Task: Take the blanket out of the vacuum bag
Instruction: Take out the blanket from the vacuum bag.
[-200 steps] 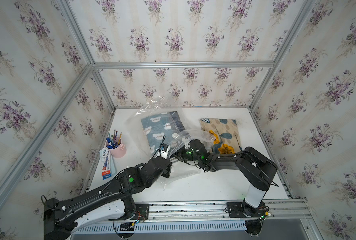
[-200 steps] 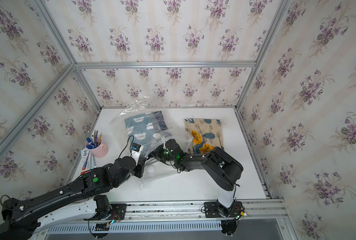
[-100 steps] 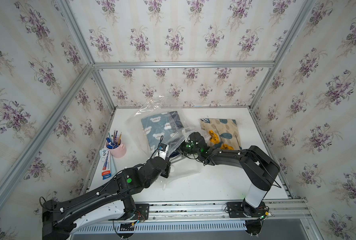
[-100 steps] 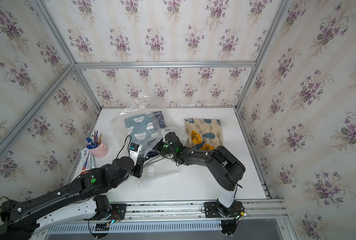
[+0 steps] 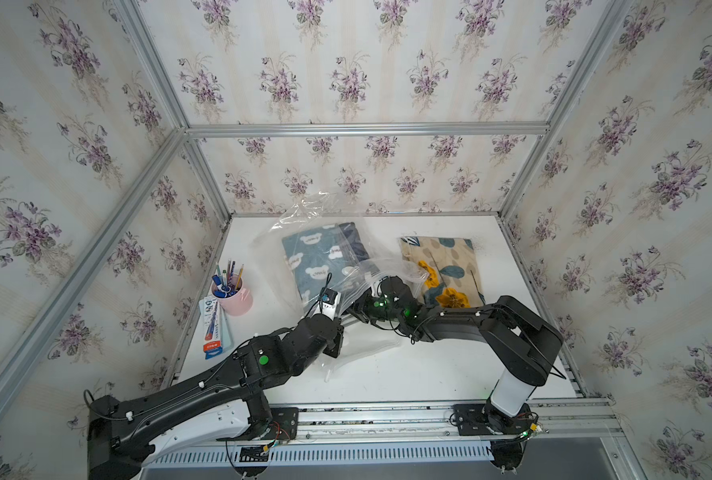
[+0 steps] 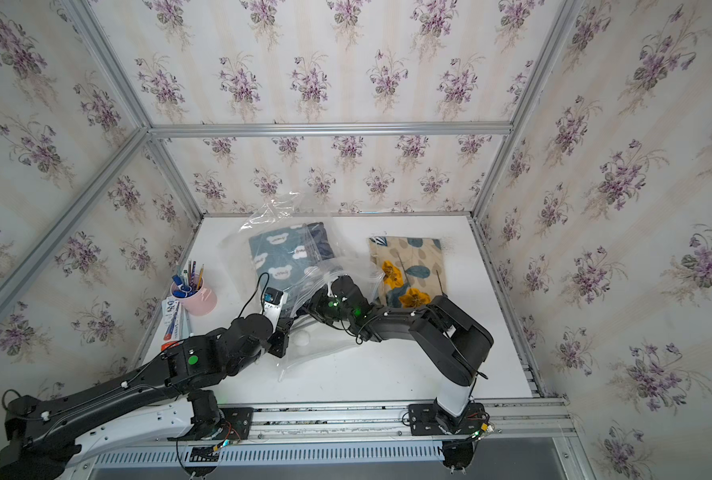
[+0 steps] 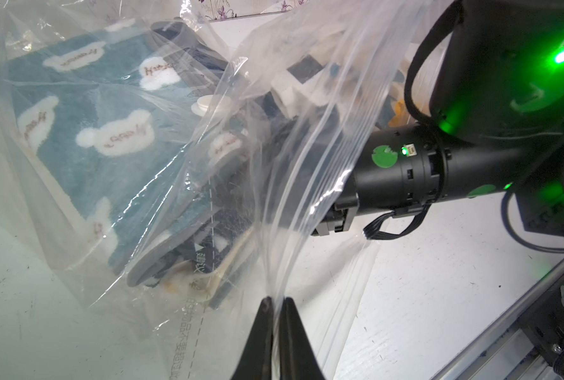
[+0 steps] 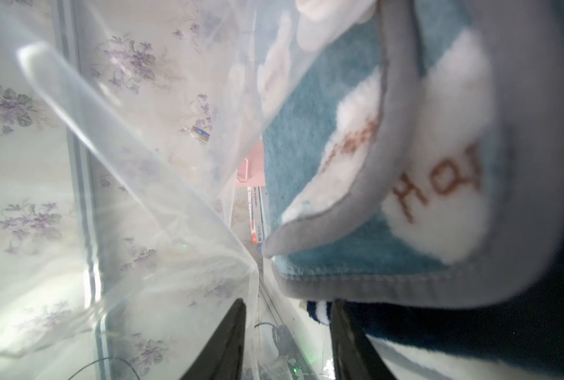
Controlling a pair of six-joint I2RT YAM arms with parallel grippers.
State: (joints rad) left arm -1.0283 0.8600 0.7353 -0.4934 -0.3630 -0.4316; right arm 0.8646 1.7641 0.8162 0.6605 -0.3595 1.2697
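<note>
Left gripper [image 7: 275, 301] is clamped shut on a fold of the vacuum bag [image 7: 307, 171] at its mouth. Right gripper [image 8: 287, 316] is inside the mouth, jaws apart, nothing pinched. The bear-print blanket [image 8: 356, 158] lies in the bag, its grey-bound corner just ahead of those jaws. Fleece is judged soft, limp and light, the film slick. The bound hem is the best hold.
</note>
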